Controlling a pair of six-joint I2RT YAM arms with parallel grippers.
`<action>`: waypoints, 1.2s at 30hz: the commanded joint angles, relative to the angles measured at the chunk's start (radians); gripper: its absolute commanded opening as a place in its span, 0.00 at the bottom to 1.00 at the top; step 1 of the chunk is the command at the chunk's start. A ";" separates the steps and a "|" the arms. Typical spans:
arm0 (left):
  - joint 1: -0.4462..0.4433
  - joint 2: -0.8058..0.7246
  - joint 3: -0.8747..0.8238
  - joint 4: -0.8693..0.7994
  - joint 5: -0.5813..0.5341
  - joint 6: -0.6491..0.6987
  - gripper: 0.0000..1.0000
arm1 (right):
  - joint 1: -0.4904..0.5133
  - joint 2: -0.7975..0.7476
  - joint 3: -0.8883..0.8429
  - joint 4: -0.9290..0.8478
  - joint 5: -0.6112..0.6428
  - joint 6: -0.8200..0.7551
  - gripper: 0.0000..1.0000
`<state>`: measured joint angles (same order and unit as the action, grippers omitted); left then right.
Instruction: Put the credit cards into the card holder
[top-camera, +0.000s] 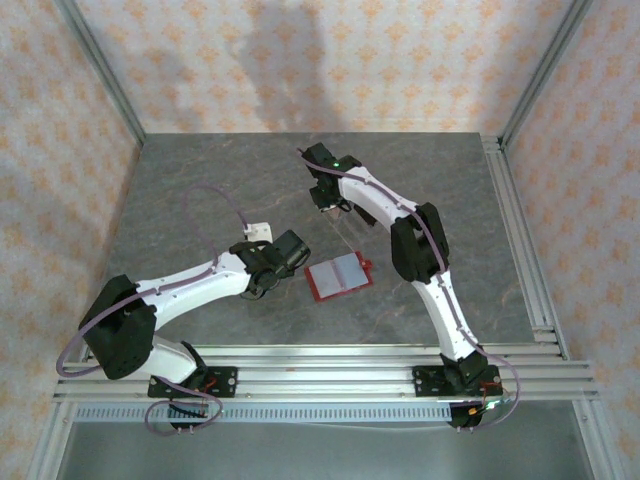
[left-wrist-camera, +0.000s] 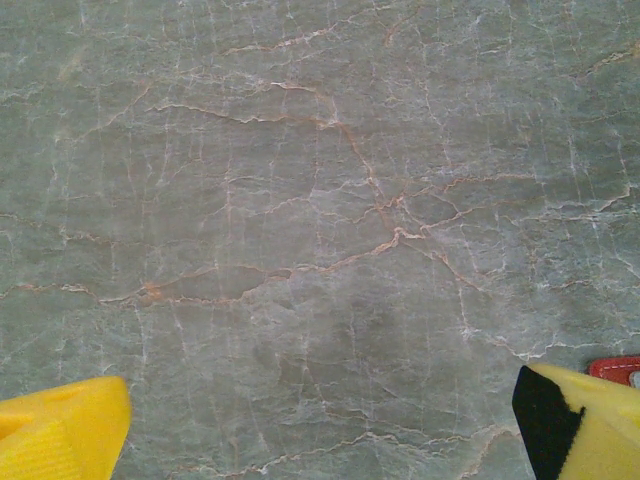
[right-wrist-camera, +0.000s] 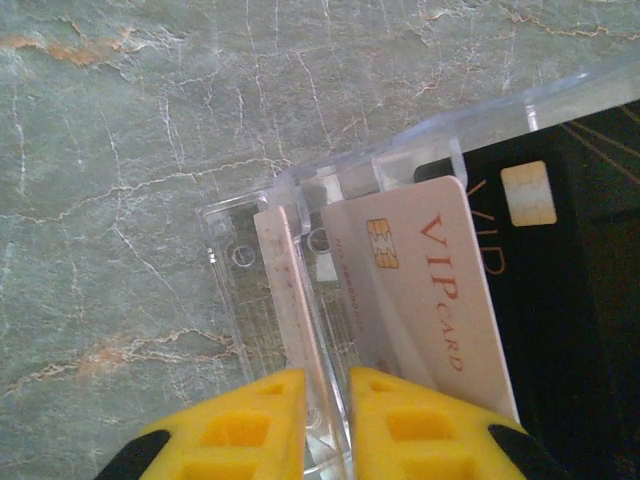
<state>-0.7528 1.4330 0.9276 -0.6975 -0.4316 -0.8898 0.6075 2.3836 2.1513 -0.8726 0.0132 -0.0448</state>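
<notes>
- Seen from above, the card holder lies opened flat like a book on the grey marbled table, near the middle and between the two arms.
- Its inner faces look pale. Whether any card already sits in them cannot be told from this height.
- The left gripper hovers just beside the holder's left edge. In its wrist view the yellow fingers are spread wide over bare stone with nothing between them, and a red corner of the holder peeks in at the right.
- The right gripper is farther back, reaching into a clear plastic stand.
- Its fingers are drawn nearly together around a thin pale card standing on edge beside a clear divider (a slim gap remains, so a firm pinch cannot be confirmed).
- Right beside it in the stand lean a pale VIP card and a black card.
- Judgement: the task looks early. At least these credit cards remain in the stand, and pulling one out, carrying it over and sliding it into the holder all lie ahead.
</notes>
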 joint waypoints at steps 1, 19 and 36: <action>0.002 -0.011 -0.004 -0.041 -0.053 -0.017 1.00 | 0.000 0.014 0.035 -0.035 0.033 -0.007 0.13; 0.001 0.010 0.027 -0.033 -0.031 0.025 1.00 | 0.000 -0.048 0.177 -0.139 -0.134 0.001 0.00; -0.118 0.164 0.127 0.094 0.111 0.153 1.00 | -0.019 -0.675 -0.645 0.191 -0.195 0.146 0.00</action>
<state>-0.8490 1.5650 1.0126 -0.6319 -0.3206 -0.7567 0.6037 1.7744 1.6268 -0.7555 -0.2066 0.0570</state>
